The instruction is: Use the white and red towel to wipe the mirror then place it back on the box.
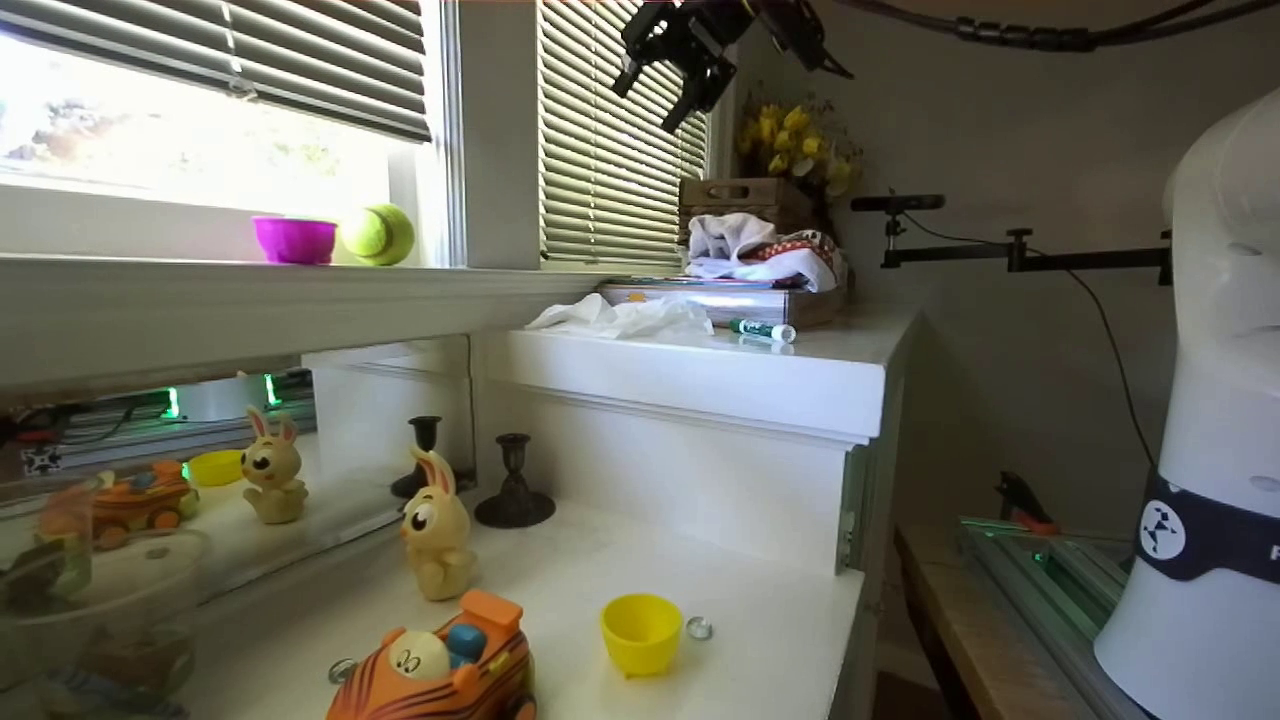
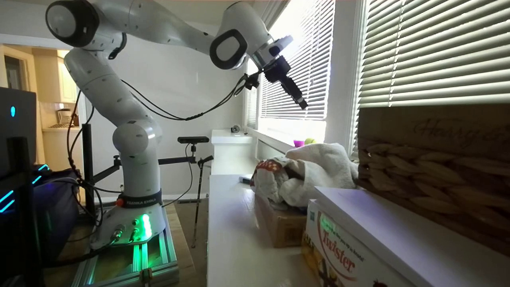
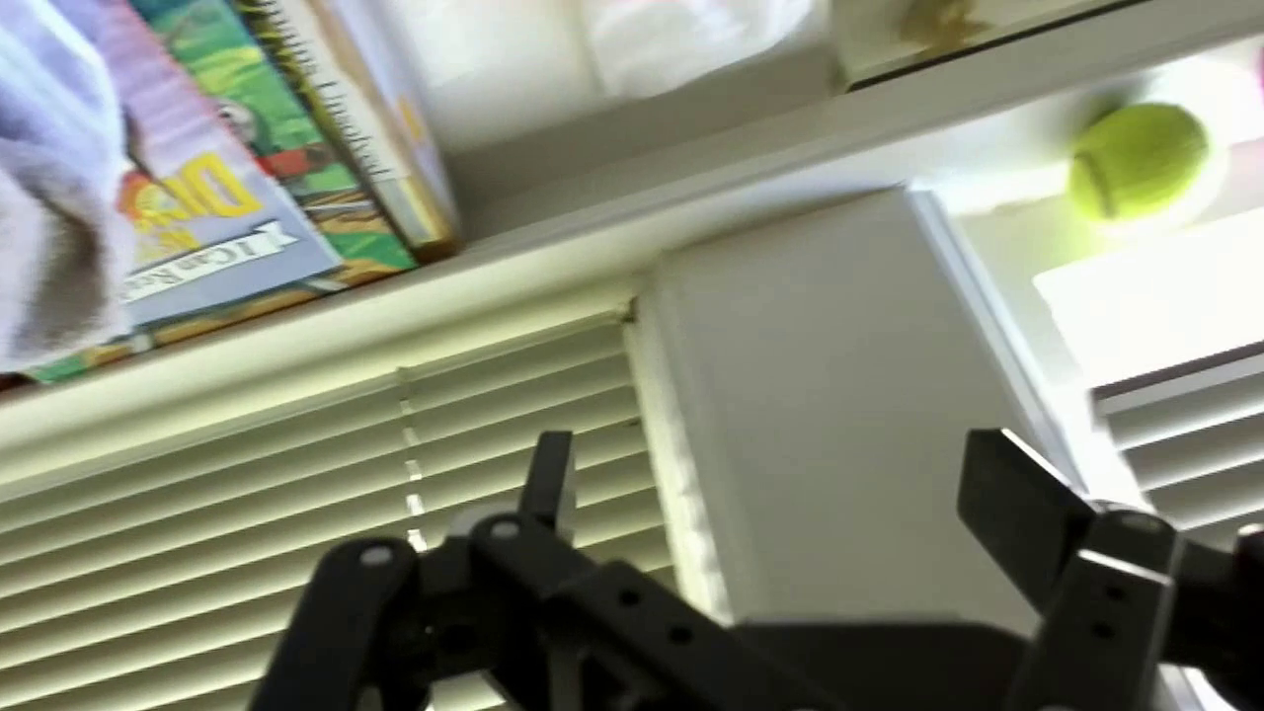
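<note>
The white and red towel (image 1: 750,250) lies crumpled on top of the flat box (image 1: 812,306); in an exterior view the towel (image 2: 322,165) covers much of the brown carton (image 2: 285,227). The towel's edge (image 3: 59,197) shows at the wrist view's left, on books. The mirror (image 1: 350,425) is the low panel behind the toys, below the sill. My gripper (image 1: 646,107) hangs in the air above the ledge, in front of the blinds, apart from the towel. Its fingers (image 3: 770,439) are spread wide with nothing between them; it also shows in an exterior view (image 2: 303,104).
A plain white cloth (image 1: 625,318) and a green marker (image 1: 765,330) lie before the box. A bunny (image 1: 438,535), candle holder (image 1: 514,490), toy car (image 1: 440,665) and yellow cup (image 1: 641,635) stand by the mirror. A Twister box (image 2: 338,247) and woven basket (image 2: 430,171) stand beyond the towel.
</note>
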